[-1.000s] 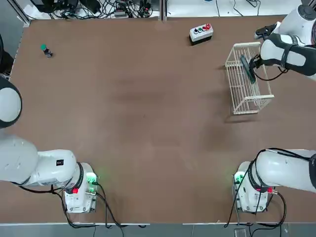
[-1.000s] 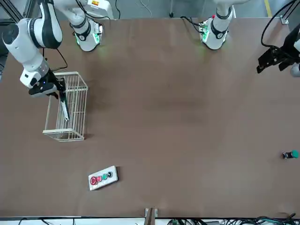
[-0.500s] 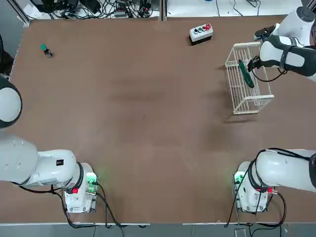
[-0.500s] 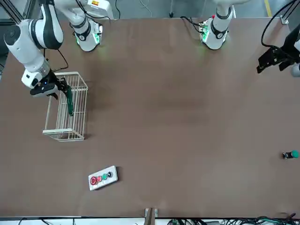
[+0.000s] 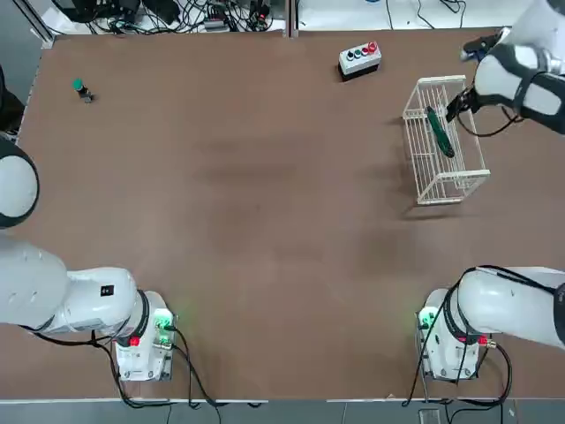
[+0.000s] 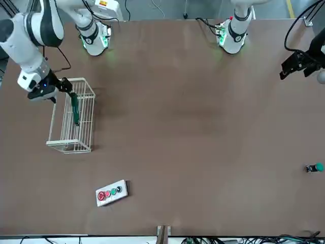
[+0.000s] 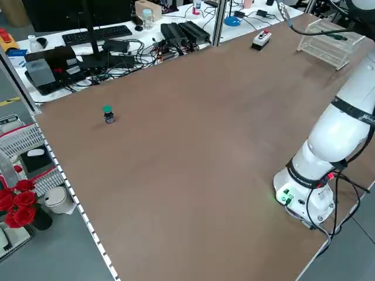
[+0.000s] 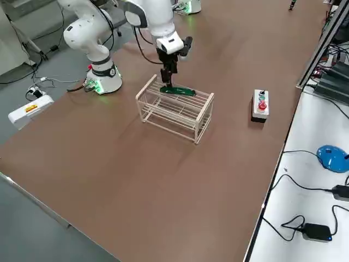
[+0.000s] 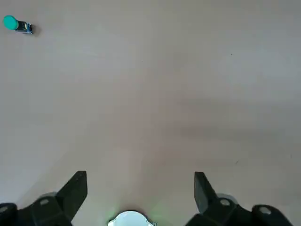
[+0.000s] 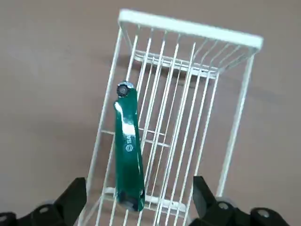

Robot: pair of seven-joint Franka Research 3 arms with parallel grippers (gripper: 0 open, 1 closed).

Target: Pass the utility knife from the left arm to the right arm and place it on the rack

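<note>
On one rack (image 5: pixel 453 181), one green utility knife (image 5: pixel 440 132).

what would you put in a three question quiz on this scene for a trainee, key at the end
1. True or false: the slim dark green utility knife lies on top of the white wire rack.
2. Multiple choice: which gripper is by the rack? a) the black two-finger left gripper b) the black two-finger right gripper c) both
3. Fill in: the small white box with coloured buttons has ___ buttons at one end, and the tiny bottle-like item has a ___ cap.

Key: 1 true; 2 b; 3 red, green
</note>
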